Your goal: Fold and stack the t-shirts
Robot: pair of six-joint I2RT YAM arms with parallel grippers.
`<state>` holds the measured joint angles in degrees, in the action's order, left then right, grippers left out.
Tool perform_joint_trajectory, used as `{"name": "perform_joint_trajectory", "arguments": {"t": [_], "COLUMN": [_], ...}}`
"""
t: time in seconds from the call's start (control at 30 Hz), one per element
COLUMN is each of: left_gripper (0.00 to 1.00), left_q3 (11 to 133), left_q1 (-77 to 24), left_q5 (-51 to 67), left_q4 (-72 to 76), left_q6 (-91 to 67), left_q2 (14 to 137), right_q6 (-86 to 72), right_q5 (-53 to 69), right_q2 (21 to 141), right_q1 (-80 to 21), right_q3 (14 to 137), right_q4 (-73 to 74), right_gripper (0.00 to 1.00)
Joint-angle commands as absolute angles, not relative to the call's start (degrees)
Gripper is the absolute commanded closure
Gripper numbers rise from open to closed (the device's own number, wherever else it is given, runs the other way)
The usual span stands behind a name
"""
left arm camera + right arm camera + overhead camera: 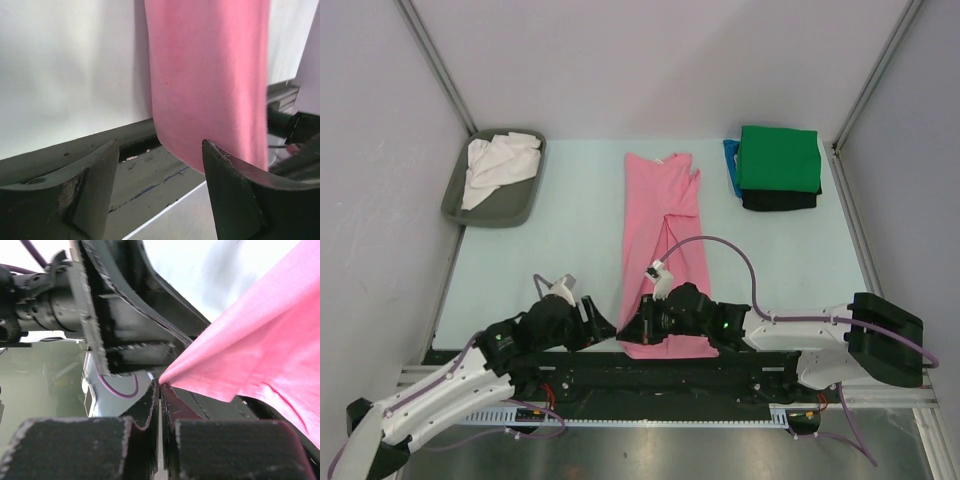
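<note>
- The right gripper (160, 390) is shut tight on a corner of the pink t-shirt (260, 340). In the right wrist view the cloth runs from that pinch up towards the upper right of the frame.
- The left gripper (160, 146) has its two fingers (95, 185) spread wide with nothing between them. The pink hem shows in the gap beyond the fingers, hanging over the near edge of the table (560, 230).
- Whether either left finger touches the cloth cannot be told.
- In the top view the two grippers meet tip to tip at the lower centre of the frame, at the near left corner of the pink t-shirt. The left one comes in from the left and the right one from the right.
- The pink t-shirt lies as a long narrow strip down the middle of the table, collar end at the top of the frame, with a diagonal crease in its lower half.
- At the upper right of the top view sits a folded stack. The green t-shirt (778, 158) is on top, the black t-shirt (778, 201) is under it, and the blue t-shirt (731, 165) peeks out at the stack's left side.
- At the upper left, the white t-shirt (498, 165) lies crumpled in the grey tray (492, 220).
</note>
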<state>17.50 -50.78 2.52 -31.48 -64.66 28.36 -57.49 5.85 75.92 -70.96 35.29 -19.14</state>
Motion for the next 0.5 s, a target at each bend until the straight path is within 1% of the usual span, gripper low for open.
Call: {"name": "perform_joint_trajectory", "arguments": {"t": [0.0,0.1,0.17,0.27,0.47], "left_gripper": [0.28,0.29,0.29,0.29,0.29], "left_q3": [22.58,23.47,23.55,23.47,23.73], "left_q1": [-50.98,-51.06,-51.06,-51.06,-51.06], "left_q5": [-9.46,-12.12,-12.48,-12.39,-10.99], "left_q4": [-46.28,-49.73,-50.80,-51.50,-47.82], "left_q6": [-70.22,-72.07,-72.51,-72.69,-71.28], "left_q2": [18.58,13.56,12.48,13.09,18.01], "right_q6": [-57.75,-57.40,-56.78,-56.16,-53.97], "right_q5": [6.95,6.42,5.63,4.48,-0.08], "right_q2": [76.64,77.08,77.25,77.78,76.12], "right_q1": [-70.93,-71.10,-71.37,-71.63,-73.39], "right_q3": [37.44,37.27,37.27,37.27,37.27], "right_q4": [-21.54,-19.96,-17.85,-14.86,-7.83], "right_gripper": [1.00,1.00,1.00,1.00,1.00]}}
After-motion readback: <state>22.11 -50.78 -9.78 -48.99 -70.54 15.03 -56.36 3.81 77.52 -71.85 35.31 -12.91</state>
